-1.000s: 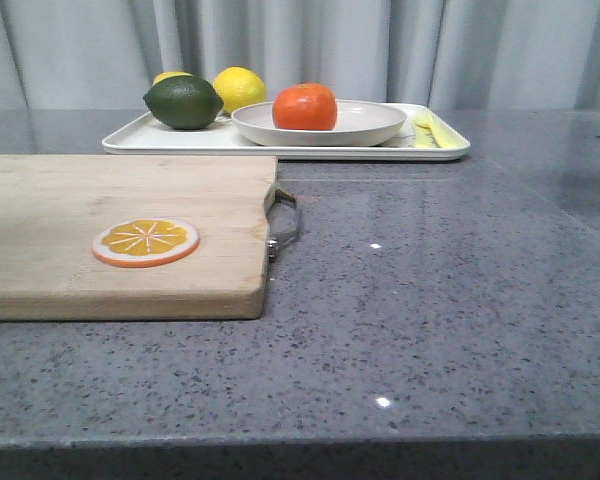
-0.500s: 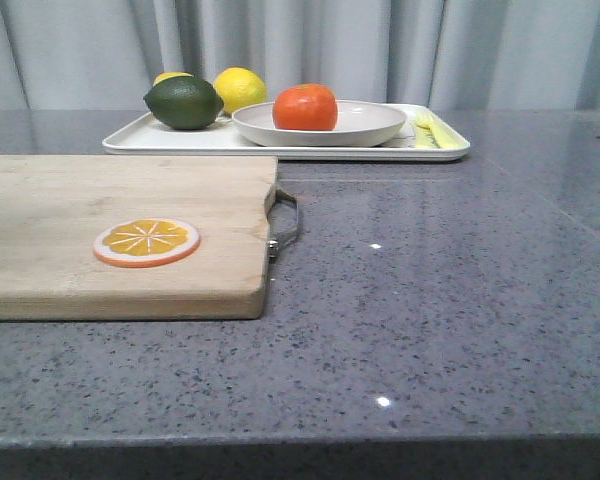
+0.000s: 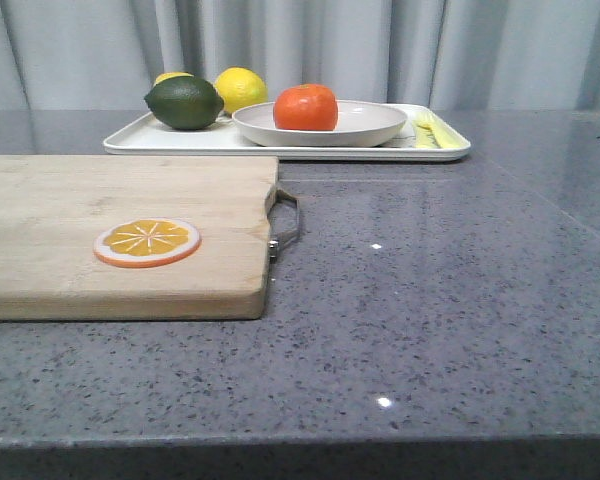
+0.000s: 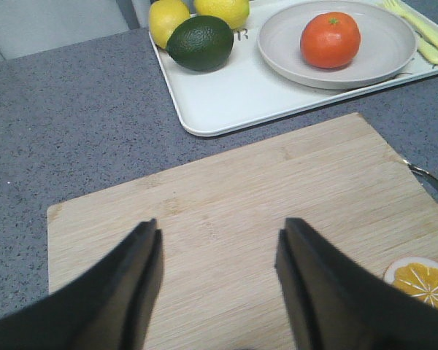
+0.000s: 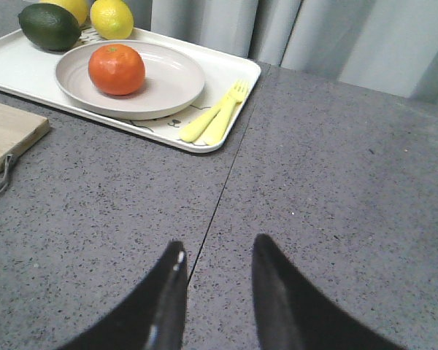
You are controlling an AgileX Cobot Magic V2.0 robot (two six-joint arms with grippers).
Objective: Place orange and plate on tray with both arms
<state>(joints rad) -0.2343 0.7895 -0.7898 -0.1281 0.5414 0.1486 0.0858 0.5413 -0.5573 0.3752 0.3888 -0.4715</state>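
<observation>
Grey curtains hang behind the speckled desk (image 3: 450,300), where the orange (image 3: 305,107) sits in the plate (image 3: 365,125) on the tray (image 3: 180,140) at the far side. Left fingers (image 4: 142,292) are spread wide over the cutting board (image 4: 241,211), holding nothing; right fingers (image 5: 168,306) are moderately parted above bare desk, also empty.

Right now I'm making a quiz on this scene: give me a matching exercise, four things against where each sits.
Things:
1. orange
2. plate
3. orange slice
4. yellow fork

Places:
A. on the cutting board
B. in the plate
C. on the tray, beside the plate
D. on the tray, holding fruit

Pairs: 1-B, 2-D, 3-A, 4-C
</observation>
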